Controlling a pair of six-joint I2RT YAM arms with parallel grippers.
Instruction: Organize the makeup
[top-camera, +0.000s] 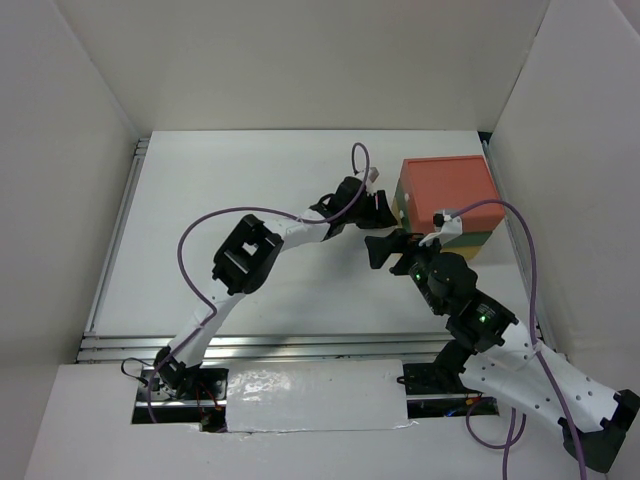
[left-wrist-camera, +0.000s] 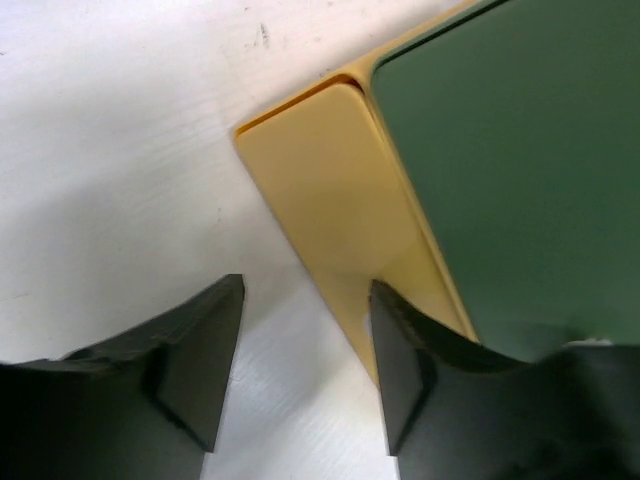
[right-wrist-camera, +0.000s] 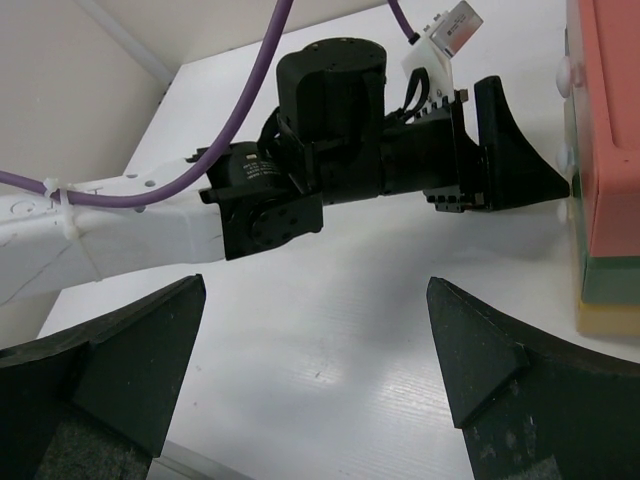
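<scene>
No makeup shows in any view; the palettes, compacts and tubes are hidden or out of view. My left gripper (top-camera: 390, 208) is open at the left face of the drawer box (top-camera: 445, 185). In the left wrist view the gripper (left-wrist-camera: 305, 360) has its jaws apart over bare table, and its right finger (left-wrist-camera: 400, 370) is at the corner of the yellow drawer (left-wrist-camera: 330, 200), beside the green drawer (left-wrist-camera: 520, 160). My right gripper (top-camera: 378, 250) is open and empty just in front of the left one. In the right wrist view it (right-wrist-camera: 315, 340) hangs wide open over bare table.
The box has a red top (right-wrist-camera: 610, 120), a green drawer (right-wrist-camera: 605, 280) and a yellow drawer (right-wrist-camera: 610, 318). The left gripper (right-wrist-camera: 530, 165) and its purple cable (right-wrist-camera: 250, 90) cross the right wrist view. White walls enclose the table (top-camera: 250, 200) on three sides.
</scene>
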